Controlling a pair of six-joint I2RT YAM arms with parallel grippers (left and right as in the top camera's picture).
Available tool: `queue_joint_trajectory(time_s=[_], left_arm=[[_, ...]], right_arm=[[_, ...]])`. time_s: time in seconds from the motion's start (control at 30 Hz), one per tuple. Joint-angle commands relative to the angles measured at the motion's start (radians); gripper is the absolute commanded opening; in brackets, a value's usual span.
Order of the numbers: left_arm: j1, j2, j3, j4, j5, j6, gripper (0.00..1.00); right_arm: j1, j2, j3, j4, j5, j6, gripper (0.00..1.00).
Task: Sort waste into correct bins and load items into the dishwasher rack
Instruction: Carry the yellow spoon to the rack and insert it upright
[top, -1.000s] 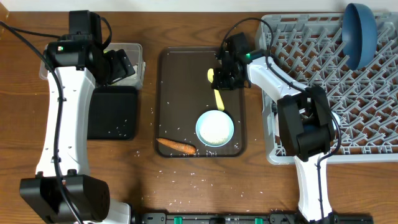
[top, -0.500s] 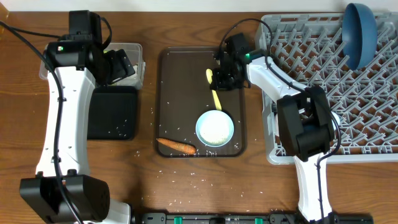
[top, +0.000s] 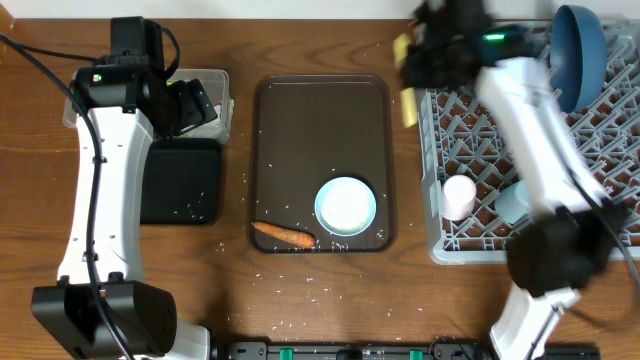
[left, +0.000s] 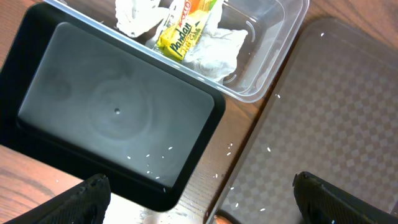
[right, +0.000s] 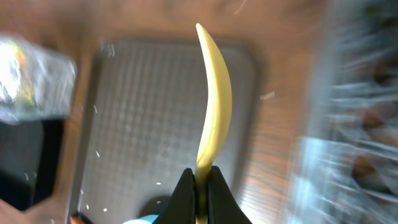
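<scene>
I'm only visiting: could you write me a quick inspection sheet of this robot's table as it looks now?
Surface: wooden table, rice grains scattered.
Job's things: tissues and snack wrapper in clear tub; black tray holding a few grains; carrot and bowl on serving tray; plate, white-pink cup, light blue cup in dishwasher rack.
Clutter: nothing seen.
Grippers: left gripper open, empty; right gripper shut on yellow spoon.
Cables: black cables over the table's left side.
Surroundings: nothing seen.

I see a yellow spoon (right: 214, 99), orange carrot (top: 283, 235), grey rack (top: 610, 160), black tray (left: 112, 118) and checker-patterned brown tray (left: 323, 124).
</scene>
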Motion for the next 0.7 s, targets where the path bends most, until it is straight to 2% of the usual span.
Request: queue_joint_trajectory(time_s=[0.0, 0.13, 0.27, 0.4, 0.57, 0.67], left_arm=[[0.002, -0.005, 0.005, -0.005, -0.012, 0.001, 0.96], [0.002, -0.005, 0.005, -0.005, -0.012, 0.001, 0.96], [0.002, -0.005, 0.005, -0.005, -0.012, 0.001, 0.96], [0.002, -0.005, 0.005, -0.005, -0.012, 0.001, 0.96], [0.002, -0.005, 0.005, -0.005, -0.012, 0.001, 0.96], [0.002, -0.005, 0.005, -0.005, -0.012, 0.001, 0.96]], right_arm=[[-0.06, -0.082, 0.013, -0.055, 0.141, 0.005, 0.01], [-0.105, -0.079, -0.002, -0.095, 0.16, -0.103, 0.01], [-0.107, -0.043, -0.069, -0.045, 0.164, -0.167, 0.01], [-0.106, 0.01, -0.145, 0.049, 0.167, -0.131, 0.01], [-0.106, 0.097, -0.165, 0.084, 0.164, -0.095, 0.02], [-0.101, 0.127, -0.165, 0.095, 0.156, -0.096, 0.25]])
